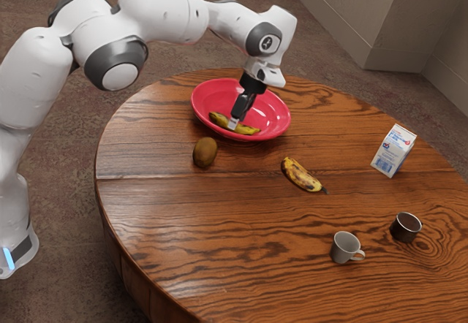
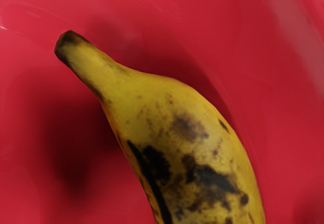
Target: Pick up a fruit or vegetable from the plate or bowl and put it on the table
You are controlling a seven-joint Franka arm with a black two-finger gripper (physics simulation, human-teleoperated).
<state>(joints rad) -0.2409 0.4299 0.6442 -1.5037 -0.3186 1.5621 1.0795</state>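
Low down, the claw (image 1: 232,124) is at the banana (image 2: 167,105) in the bowl (image 1: 276,112).

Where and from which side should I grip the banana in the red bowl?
Best, I'd judge, around the thick middle of the banana, from above, closing across its width. It is long and curved and narrows toward the stem, so the body should offer the steadier hold. It lies inside the red bowl, whose raised rim would likely hinder a low side approach.
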